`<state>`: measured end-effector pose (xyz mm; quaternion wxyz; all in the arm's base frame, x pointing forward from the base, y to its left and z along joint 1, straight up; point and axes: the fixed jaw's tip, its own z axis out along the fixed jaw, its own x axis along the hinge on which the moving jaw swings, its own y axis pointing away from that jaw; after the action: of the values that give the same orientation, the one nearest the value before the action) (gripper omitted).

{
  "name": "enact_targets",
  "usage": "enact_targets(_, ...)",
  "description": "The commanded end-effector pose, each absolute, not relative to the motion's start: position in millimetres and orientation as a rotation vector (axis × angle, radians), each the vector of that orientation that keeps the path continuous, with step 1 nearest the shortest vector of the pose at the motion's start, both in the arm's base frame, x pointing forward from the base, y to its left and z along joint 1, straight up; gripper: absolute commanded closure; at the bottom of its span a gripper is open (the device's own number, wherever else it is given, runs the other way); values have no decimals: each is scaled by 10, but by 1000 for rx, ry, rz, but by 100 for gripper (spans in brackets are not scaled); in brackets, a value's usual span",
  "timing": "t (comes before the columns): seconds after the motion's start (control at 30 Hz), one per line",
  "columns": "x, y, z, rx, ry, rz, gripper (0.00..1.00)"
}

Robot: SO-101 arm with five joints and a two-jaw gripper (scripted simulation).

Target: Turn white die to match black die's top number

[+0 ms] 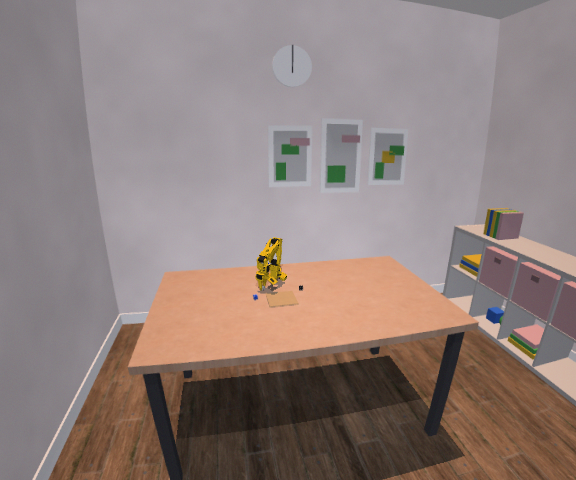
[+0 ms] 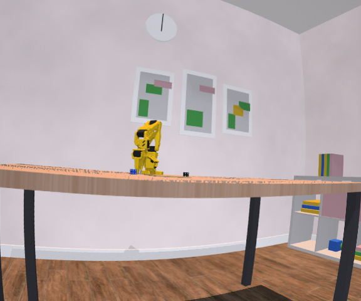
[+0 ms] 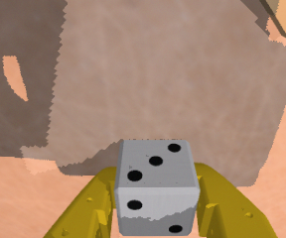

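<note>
My gripper (image 3: 157,181) (image 1: 269,283) is shut on the white die (image 3: 158,192), which sits between the two yellow fingers. In the wrist view the die's far face shows three pips and its near face shows two. The gripper is held low over the table, just behind the far left edge of the tan mat (image 1: 282,299), and its large shadow falls on the table below. The black die (image 1: 301,286) (image 2: 185,174) lies on the table to the right of the mat. Its top number is too small to read.
A blue die (image 1: 254,297) (image 2: 133,171) lies on the table to the left of the mat, close to the arm's base (image 2: 151,171). The table (image 1: 329,330) stretches wide around them. A shelf unit (image 1: 531,289) stands off to the right, away from the table.
</note>
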<state>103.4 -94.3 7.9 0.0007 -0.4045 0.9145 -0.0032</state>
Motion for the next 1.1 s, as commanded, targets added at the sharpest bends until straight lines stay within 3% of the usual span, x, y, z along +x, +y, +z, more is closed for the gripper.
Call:
enact_targets(0.0, 1082, -991, 123, -1262, 2855, -69, 90)
enact_targets(0.37, 1082, -991, 123, -1262, 2855, -69, 88)
enact_targets(1.07, 1082, -991, 123, -1262, 2855, -69, 71)
